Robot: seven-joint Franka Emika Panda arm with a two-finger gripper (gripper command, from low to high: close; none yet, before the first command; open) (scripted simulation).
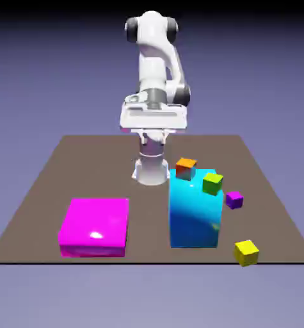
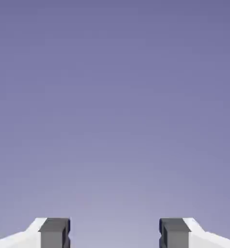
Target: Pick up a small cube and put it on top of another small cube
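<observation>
Six blocks rest on the brown table [image 1: 45, 186]. Listed from the exterior view's left to its right: a wide, low magenta block [image 1: 94, 227] sits near the front edge, well apart from the others. A tall blue block [image 1: 194, 211] stands right of centre. A small orange cube [image 1: 185, 168] sits on top of the blue block, at its far left corner. A small lime-green cube [image 1: 212, 183] appears at the blue block's far right top corner; whether it rests on the block or behind it cannot be determined. A small purple cube [image 1: 234, 200] lies just beside the blue block's right side. The small yellow cube [image 1: 246, 252] lies nearest the front edge, right of the blue block and apart from it.

The arm is raised above the far middle of the table. In the hand view, the gripper [image 2: 115, 233] has its fingers [image 2: 54, 232] spread wide apart with only plain backdrop between them.
</observation>
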